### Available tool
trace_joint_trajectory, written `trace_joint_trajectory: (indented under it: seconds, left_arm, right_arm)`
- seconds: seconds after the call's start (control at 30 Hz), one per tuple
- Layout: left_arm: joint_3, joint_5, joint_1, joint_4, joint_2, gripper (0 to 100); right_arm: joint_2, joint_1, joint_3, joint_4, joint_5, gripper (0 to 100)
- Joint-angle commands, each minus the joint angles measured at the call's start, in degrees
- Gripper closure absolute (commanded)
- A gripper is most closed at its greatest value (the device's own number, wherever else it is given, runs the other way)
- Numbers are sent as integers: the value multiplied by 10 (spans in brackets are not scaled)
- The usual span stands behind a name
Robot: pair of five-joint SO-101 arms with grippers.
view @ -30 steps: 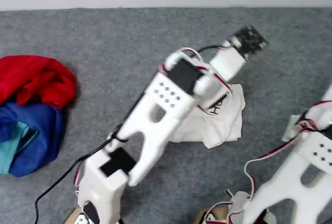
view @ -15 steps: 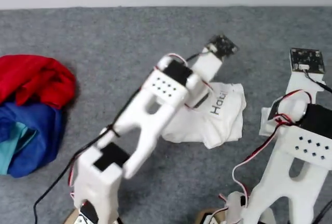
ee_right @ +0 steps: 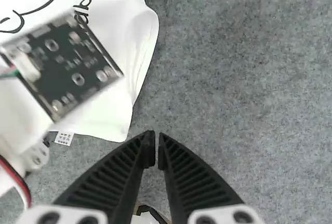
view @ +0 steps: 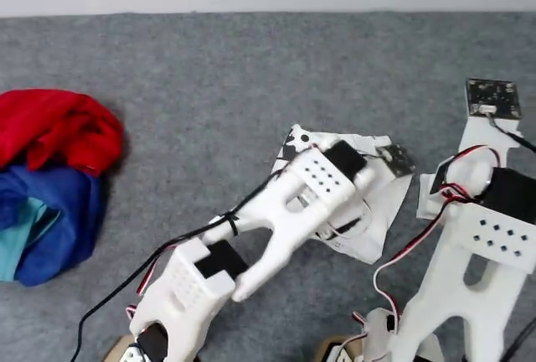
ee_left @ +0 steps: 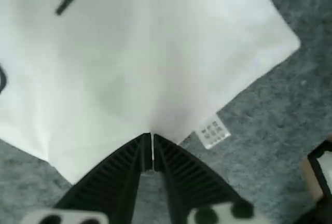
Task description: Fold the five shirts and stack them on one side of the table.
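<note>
Left gripper (ee_left: 151,140): fingers closed, empty, at the edge of the white shirt (ee_left: 155,53), which lies mid-table (view: 209,69), well apart from the red shirt (view: 59,127) and blue shirt (view: 50,228) heaped at one side. Risk: so thin a pinch may slip, or drag the cloth into a bunch rather than a fold. The left arm (view: 285,211) stretches low across the shirt. The right gripper (ee_right: 155,137), fingers together and empty, hangs over bare table beside it.

High cam: fixed above table (view: 209,60), aimed down; arm bases (view: 159,337) at 6 o'clock. L wrist cam: held v. close over white shirt (ee_left: 155,53). R wrist cam: held higher, aimed at table beside it. Shirt shared by all 3.
</note>
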Motion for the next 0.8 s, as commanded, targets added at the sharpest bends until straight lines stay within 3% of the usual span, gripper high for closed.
trace_joint_trajectory:
  seconds: [0.0, 0.2, 0.5, 0.77]
  left_arm:
    - [1, -4, 13, 17, -37, 985]
    - [24, 0, -47, 18, -69, 985]
    - [33, 12, -219, 18, -291, 985]
    - [152, -3, -394, 18, -440, 985]
  right_arm:
    - [-13, -7, -4, -5, 3, 973]
    - [-9, -8, -3, -16, 1, 971]
    - [-8, -12, 71, -60, 0, 966]
    - [7, -29, 134, -161, -42, 816]
